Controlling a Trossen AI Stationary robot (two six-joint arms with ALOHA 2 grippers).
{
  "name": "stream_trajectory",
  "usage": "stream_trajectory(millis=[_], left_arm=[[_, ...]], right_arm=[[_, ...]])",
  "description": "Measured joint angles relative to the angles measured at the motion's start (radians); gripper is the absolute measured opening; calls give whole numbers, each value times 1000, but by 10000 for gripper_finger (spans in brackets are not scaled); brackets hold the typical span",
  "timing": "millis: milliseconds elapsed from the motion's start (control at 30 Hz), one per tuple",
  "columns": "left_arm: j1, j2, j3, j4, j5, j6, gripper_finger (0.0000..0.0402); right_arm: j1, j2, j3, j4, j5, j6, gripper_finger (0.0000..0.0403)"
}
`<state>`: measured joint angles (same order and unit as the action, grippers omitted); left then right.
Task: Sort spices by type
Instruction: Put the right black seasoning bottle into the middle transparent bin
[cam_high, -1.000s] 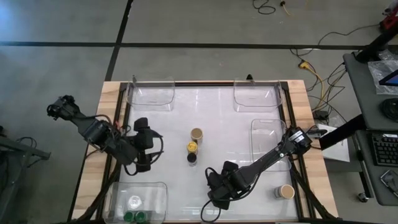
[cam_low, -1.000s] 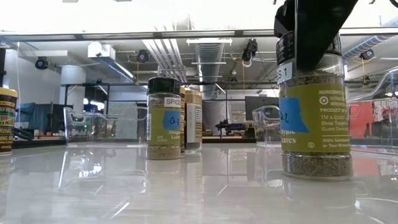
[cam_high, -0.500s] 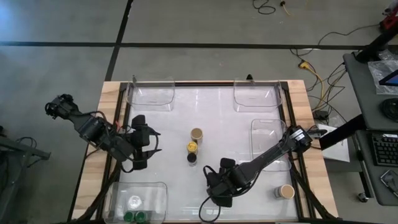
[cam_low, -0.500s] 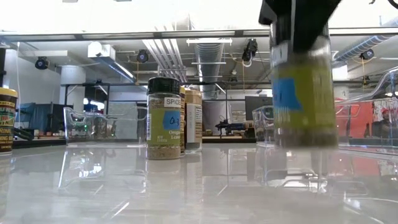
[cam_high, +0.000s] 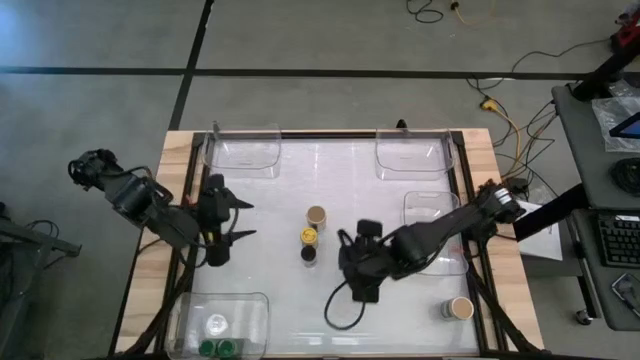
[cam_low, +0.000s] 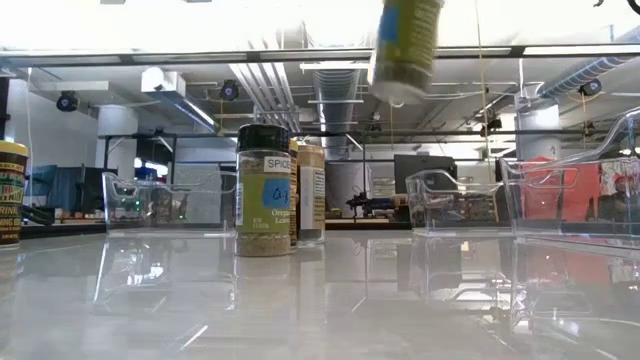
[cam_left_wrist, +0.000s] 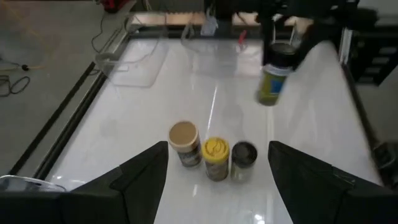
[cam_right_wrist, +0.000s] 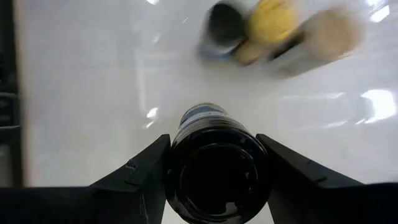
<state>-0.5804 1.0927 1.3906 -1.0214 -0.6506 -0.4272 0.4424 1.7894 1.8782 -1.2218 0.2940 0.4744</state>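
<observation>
Roughly partway: green-lidded jars (cam_high: 222, 347) already sit in the near-left tray (cam_high: 258, 300), while a row of three (tan-lid jar (cam_high: 316, 215), yellow-lid jar (cam_high: 309, 236), black-lid jar (cam_high: 308, 254)) waits mid-table and another tan-lid jar (cam_high: 461, 308) stands near the right edge. Right gripper (cam_high: 362, 262) is clamped on a dark-lidded herb jar (cam_low: 405, 45), held clear above the table; left gripper (cam_high: 228, 220) hangs by the left edge, fingers apart, holding nothing. Surface is glossy white tabletop (cam_high: 340, 180) on a wood frame, with a workshop room, ceiling ducts and cables beyond.

Two dark, jointed arms trail black cables, each ending in seemingly matte black, wedge-shaped fingers (cam_left_wrist: 140, 180).
</observation>
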Motion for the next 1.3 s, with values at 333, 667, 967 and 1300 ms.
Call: stream_trajectory(millis=[333,667,967,1300], left_arm=[[0,-3,94,1,0,-64,261],[0,-36,101,120,40,-137,261],[6,-93,91,199,0,-104,261],[26,-221,-127,343,-21,-121,261]], right_arm=[[-44,-214,-50,-50,147,-134,198],[-37,-399,-129,-95,150,-238,198],[-37,-526,-130,-191,154,-257,198],[-36,-564,-136,-344,139,-273,198]])
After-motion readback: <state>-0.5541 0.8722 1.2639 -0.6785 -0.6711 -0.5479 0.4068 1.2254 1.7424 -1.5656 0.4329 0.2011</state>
